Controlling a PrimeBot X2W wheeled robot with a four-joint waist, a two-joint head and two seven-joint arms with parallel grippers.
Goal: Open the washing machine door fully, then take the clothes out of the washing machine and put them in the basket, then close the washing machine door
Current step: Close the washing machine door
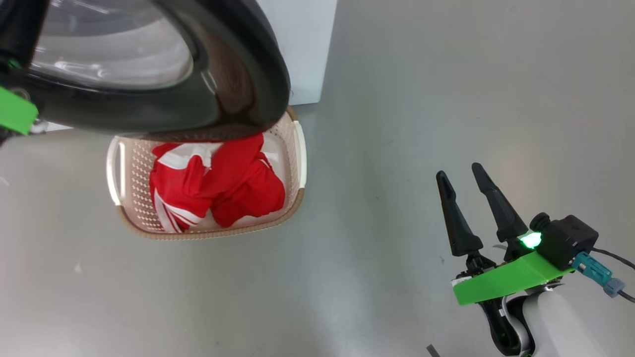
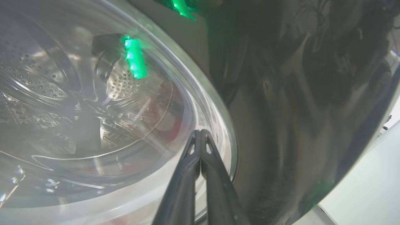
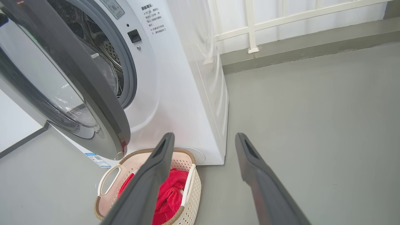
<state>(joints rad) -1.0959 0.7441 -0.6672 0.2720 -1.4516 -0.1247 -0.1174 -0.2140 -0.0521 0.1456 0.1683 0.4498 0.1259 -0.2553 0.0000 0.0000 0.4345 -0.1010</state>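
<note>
The washing machine door [image 1: 238, 74], a black rim around bulging glass, stands partly open over the basket [image 1: 134, 183]. The red and white clothes [image 1: 228, 188] lie inside the basket on the floor in front of the white washing machine [image 1: 302, 49]. In the left wrist view my left gripper [image 2: 200, 132] is shut and holds nothing, its tips at the edge of the door's glass [image 2: 93, 109] beside the black rim. My right gripper [image 1: 459, 171] hangs open and empty over the floor, right of the basket. The right wrist view shows my right gripper [image 3: 204, 136], the door [image 3: 93, 93], the drum opening, the basket [image 3: 193, 190] and the clothes [image 3: 168, 193].
Grey floor [image 1: 446, 99] stretches to the right of the machine and the basket. Behind the machine runs a low grey kerb [image 3: 312, 50] with a white railing [image 3: 250, 28] above it. The door's lower edge overhangs the basket's far side.
</note>
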